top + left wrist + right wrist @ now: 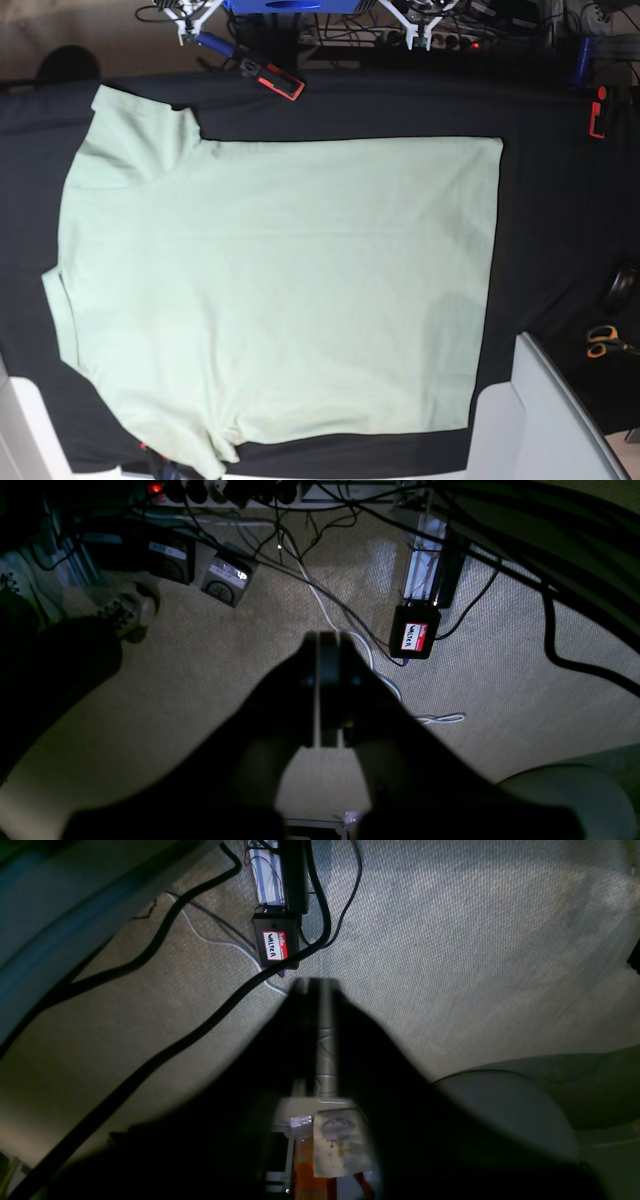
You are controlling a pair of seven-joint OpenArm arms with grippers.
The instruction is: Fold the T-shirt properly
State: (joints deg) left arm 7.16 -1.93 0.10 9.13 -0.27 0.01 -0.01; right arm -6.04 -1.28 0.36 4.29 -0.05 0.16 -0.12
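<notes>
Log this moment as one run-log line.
stage: fold not started | T-shirt: spread flat on black cloth | left gripper: fingers shut, over carpet | right gripper: fingers shut, over carpet

— Where does your T-shirt [280, 290] lie?
— Spread flat on the table covering [545, 200], sleeves toward your base view's left, hem toward its right.
— And around it?
— Scissors [602, 341] well right of the hem; a clamp [270, 78] behind the far edge, another clamp [596, 112] at far right
</notes>
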